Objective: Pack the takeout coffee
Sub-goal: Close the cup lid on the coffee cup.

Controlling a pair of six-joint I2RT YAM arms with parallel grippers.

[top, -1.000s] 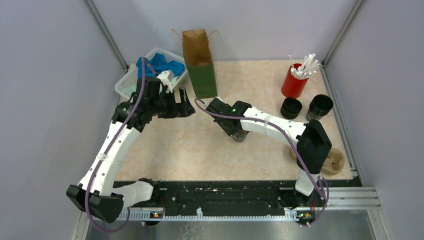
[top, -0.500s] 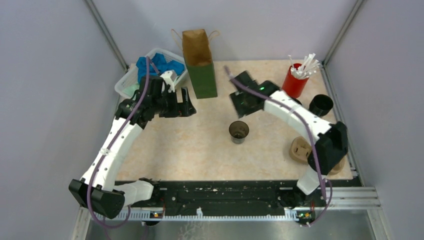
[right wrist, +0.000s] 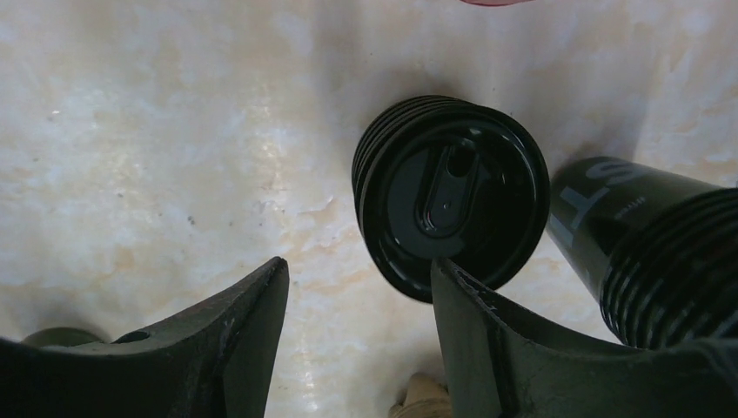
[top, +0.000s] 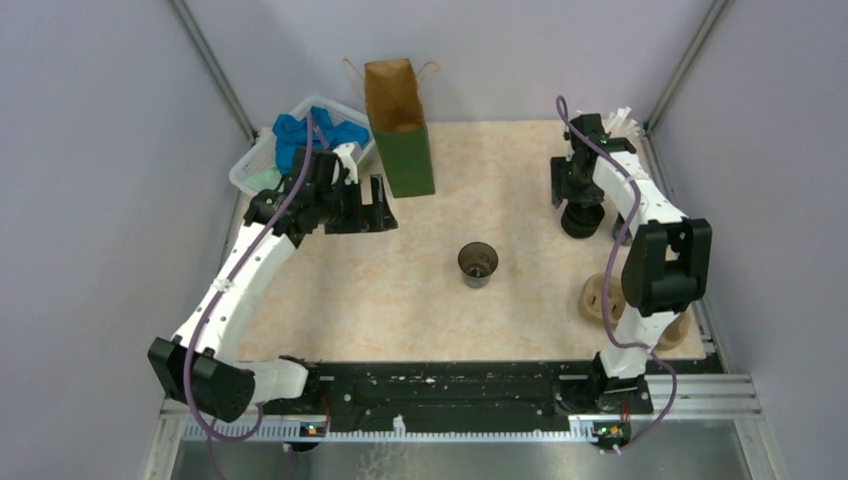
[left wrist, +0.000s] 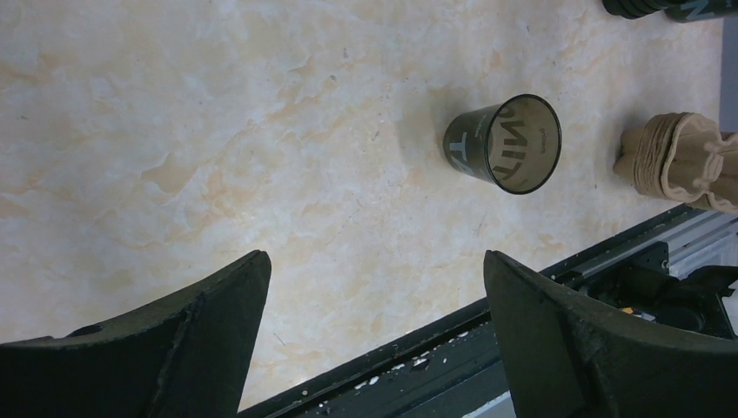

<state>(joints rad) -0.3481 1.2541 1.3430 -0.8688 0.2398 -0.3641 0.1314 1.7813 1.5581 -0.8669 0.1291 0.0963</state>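
Observation:
One takeout coffee cup (top: 478, 263), dark and lidless, stands alone mid-table; in the left wrist view this cup (left wrist: 505, 144) shows its open mouth. My right gripper (top: 572, 188) hovers open at the back right over a stack of black lids (top: 582, 218). In the right wrist view the lid stack (right wrist: 452, 196) lies just beyond the right gripper (right wrist: 358, 264), whose right finger overlaps the stack's near edge, with nothing between the fingers. A stack of black cups (right wrist: 653, 252) stands beside the lids. My left gripper (top: 365, 205) is wide open and empty (left wrist: 376, 261) by the bag.
A brown-and-green paper bag (top: 398, 130) stands upright at the back. A white bin (top: 248, 170) with blue cloth sits back left. The tan pulp carrier (top: 598, 300) lies at the front right. White sticks (top: 625, 113) poke up behind the right arm. A black rail (top: 460, 385) edges the front.
My right gripper let go of the cup at mid-table, opened, and swung to the back right over the lid stack. The left arm shifted only slightly.

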